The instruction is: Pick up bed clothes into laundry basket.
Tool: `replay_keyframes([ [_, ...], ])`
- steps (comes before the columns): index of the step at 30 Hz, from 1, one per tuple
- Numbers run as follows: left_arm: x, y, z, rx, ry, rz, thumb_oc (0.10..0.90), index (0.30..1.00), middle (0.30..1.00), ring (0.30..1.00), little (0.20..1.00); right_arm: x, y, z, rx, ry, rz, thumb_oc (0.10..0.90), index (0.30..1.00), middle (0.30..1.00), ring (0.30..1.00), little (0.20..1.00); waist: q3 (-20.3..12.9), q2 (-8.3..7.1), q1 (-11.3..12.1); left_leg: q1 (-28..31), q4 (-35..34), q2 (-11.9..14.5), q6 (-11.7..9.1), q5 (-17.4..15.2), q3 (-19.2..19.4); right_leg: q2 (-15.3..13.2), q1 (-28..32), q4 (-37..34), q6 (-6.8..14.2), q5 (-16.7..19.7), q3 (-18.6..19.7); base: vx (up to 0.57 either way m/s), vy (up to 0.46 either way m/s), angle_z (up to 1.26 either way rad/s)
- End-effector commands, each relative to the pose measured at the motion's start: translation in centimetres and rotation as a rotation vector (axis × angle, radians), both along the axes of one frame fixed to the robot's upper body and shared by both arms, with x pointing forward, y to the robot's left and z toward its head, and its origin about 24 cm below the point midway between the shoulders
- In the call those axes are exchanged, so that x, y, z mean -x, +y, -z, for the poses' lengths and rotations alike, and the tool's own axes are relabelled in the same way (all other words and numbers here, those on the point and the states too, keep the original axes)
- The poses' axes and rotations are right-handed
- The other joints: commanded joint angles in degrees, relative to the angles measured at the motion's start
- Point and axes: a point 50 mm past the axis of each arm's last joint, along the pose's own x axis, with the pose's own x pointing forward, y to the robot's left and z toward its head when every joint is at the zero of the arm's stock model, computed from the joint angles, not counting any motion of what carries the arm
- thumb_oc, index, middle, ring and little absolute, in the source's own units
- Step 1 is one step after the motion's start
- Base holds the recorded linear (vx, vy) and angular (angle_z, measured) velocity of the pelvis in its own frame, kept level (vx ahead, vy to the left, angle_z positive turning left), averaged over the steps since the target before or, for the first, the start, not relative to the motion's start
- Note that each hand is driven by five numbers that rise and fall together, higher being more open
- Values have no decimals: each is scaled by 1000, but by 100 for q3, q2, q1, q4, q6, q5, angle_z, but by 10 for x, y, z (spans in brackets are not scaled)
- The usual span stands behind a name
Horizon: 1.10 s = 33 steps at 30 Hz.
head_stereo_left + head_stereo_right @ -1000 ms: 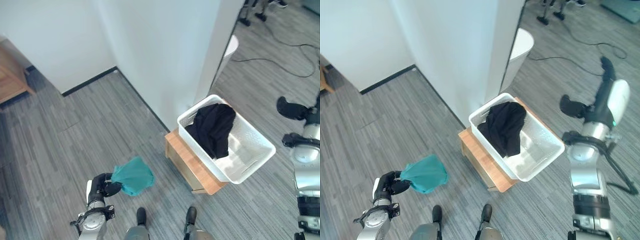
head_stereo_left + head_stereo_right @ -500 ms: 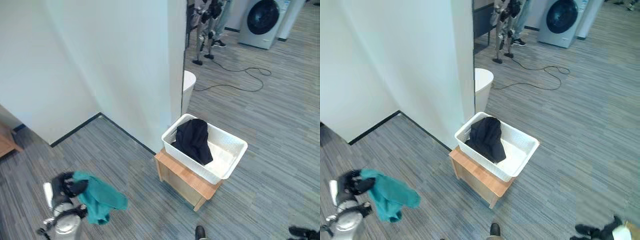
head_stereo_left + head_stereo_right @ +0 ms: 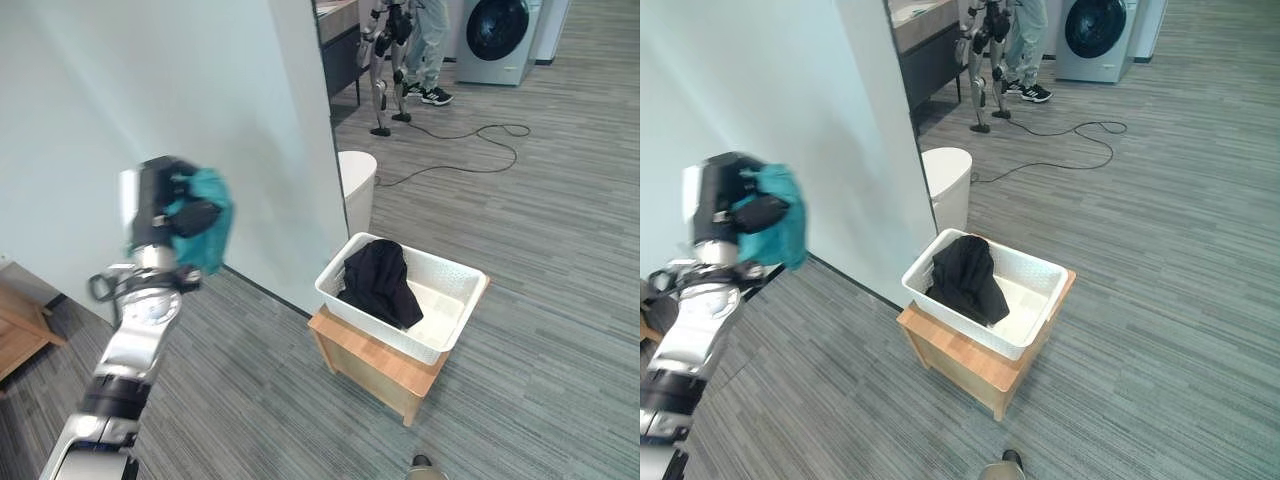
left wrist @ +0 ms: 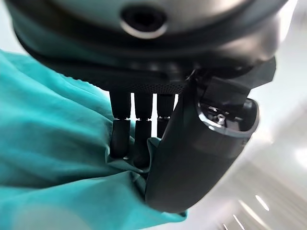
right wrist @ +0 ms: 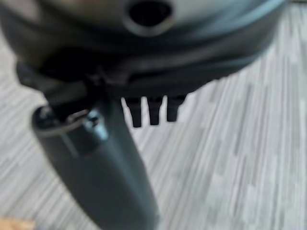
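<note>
- Left hand (image 3: 178, 212) raised high by the white wall (image 3: 120, 90), fingers (image 4: 125, 139) curled tight around teal cloth (image 4: 53, 163).
- Right hand (image 5: 110, 167) above grey floor, thumb straight, fingers open, holding nothing.
- White laundry basket (image 3: 455, 285) on wooden stool (image 3: 380, 368), black garment (image 3: 378, 280) inside, well apart from the cloth.

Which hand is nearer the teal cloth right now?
Left. The left hand has its fingers curled into the teal cloth, raised beside the wall. The right hand hangs above bare floor, holding nothing.
</note>
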Motion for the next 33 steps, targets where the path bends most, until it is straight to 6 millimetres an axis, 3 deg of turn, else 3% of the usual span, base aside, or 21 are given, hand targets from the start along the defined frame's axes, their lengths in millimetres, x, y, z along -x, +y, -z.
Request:
replay_keyframes([
  [1,-8,-19,-110,57,-392,114,400,300,300,300,300,3,10,7,-41,30,-12,800,900,900,900,900,-20,-431,-364,349,-141,-135,-215,-369,-141,46,1602,-2329,325,752,-433,1,-9,-10],
  [5,-18,-38,-131,19,-426,130,400,300,300,300,300,3,12,9,-59,38,-8,800,900,900,900,900,30,-346,-526,336,-141,-126,-222,-352,-58,60,1522,-2329,345,780,-345,6,-3,-17],
  [8,-24,-40,-146,-22,-440,92,400,300,300,300,300,4,13,10,-65,39,-7,800,900,900,900,900,75,-302,-600,342,-141,-117,-232,-353,9,71,1483,-2329,347,788,-287,33,-8,-19],
  [10,-33,-35,-162,-105,-445,-6,400,300,300,300,300,7,11,9,-65,40,-2,800,900,900,900,900,135,-223,-762,357,-141,-109,-252,-351,98,88,1426,-2329,359,797,-207,48,-9,-27],
  [16,-49,-10,-166,-200,-354,-179,400,300,300,300,300,14,1,5,-39,30,53,800,900,900,900,900,265,-127,-974,283,-141,-64,-307,-292,268,147,1241,-2329,371,832,-115,27,-25,-18],
  [19,-51,-8,-166,-197,-338,-189,400,300,300,300,300,17,-1,4,-34,32,69,800,900,900,900,900,284,-120,-1001,254,-141,-41,-323,-285,318,167,1186,-2329,368,829,-108,16,-28,-10],
  [25,-57,-16,-148,-168,-284,-162,400,300,300,300,300,27,0,5,-31,39,99,800,900,900,900,900,373,-143,-1064,243,-141,-4,-342,-265,367,195,1139,-2329,358,809,-100,15,-21,-5],
  [30,-58,-41,-105,-80,-204,-36,400,300,300,300,300,37,8,10,-47,71,103,800,900,900,900,900,383,-248,-968,298,-141,7,-335,-293,327,204,1259,-2329,335,756,-167,0,-2,1],
  [33,-57,-47,-85,-66,-158,-1,400,300,300,300,300,38,13,13,-57,80,90,800,900,900,900,900,351,-311,-923,347,-141,10,-329,-315,311,208,1337,-2329,328,746,-184,0,0,0],
])
